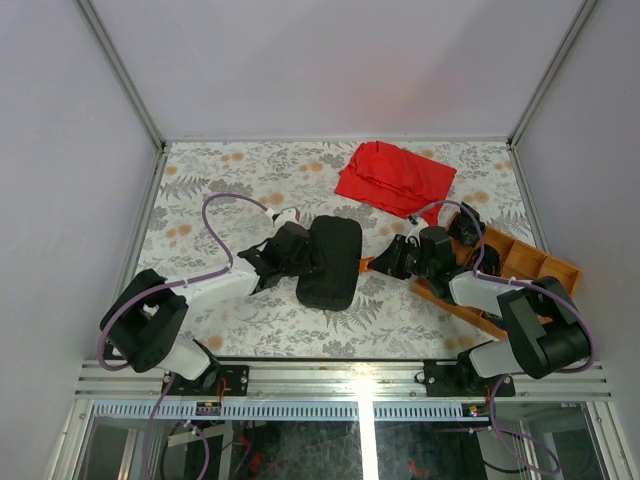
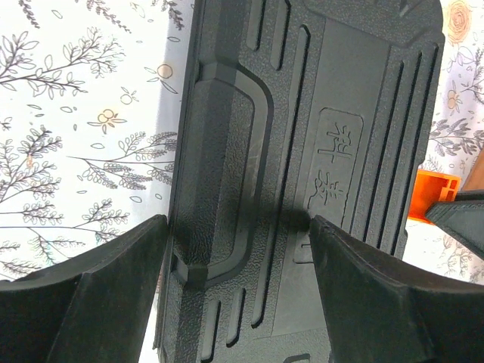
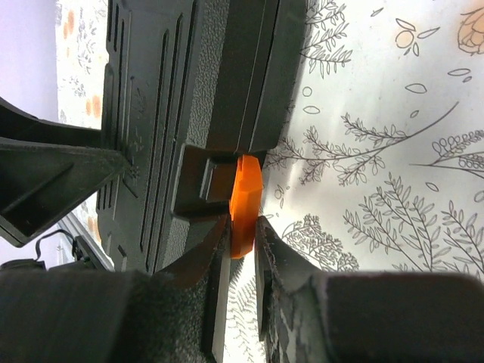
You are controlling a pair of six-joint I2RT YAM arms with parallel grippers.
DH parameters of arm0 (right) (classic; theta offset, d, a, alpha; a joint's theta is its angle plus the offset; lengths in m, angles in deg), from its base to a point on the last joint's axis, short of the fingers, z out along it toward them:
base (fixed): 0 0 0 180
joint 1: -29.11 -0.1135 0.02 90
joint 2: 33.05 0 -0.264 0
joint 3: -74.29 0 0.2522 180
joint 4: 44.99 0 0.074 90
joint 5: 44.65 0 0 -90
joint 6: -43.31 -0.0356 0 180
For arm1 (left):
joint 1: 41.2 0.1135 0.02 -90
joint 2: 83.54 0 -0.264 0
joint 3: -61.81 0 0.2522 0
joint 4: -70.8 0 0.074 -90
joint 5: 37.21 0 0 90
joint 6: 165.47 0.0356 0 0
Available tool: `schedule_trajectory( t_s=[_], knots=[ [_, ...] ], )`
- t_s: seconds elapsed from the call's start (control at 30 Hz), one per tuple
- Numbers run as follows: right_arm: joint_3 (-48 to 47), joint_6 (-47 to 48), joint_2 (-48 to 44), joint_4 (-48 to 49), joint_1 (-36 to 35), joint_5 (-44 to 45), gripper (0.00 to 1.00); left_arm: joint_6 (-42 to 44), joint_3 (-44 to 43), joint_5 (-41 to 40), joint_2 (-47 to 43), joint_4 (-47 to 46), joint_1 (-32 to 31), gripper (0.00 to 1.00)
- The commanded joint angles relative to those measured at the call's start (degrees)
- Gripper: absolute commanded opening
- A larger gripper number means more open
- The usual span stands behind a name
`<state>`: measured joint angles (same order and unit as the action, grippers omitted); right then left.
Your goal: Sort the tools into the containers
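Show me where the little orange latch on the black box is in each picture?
Top external: the orange latch peeks out at the black case's right side, by the right claw.
Left wrist: at the right edge, beside the case.
Right wrist: in the middle, pinched in the right claw.
Shared landmark: the ribbed case lid.

White-and-black arms [image 1: 200, 290] — purple cables [image 1: 215, 215].

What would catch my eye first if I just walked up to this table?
Probably the black tool case in the middle of the flowery table, with the left gripper straddling its ribbed lid. The right gripper pinches its small orange latch. A crumpled red cloth lies behind.
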<state>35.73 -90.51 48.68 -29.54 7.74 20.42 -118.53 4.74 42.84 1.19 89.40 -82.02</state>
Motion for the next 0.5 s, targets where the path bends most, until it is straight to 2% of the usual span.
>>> schedule_trajectory(
  t_s=[0.0,0.47],
  knots=[
    [-3.55,3.99,-4.53,-0.82,0.04,1.23,0.15,2.51,3.25,-0.11,4.08,11.42,-0.41,0.73],
    [-6.05,3.60,-4.13,1.30,-0.27,-5.02,0.18,2.60,2.51,0.31,5.35,11.08,-0.75,0.73]
  ],
)
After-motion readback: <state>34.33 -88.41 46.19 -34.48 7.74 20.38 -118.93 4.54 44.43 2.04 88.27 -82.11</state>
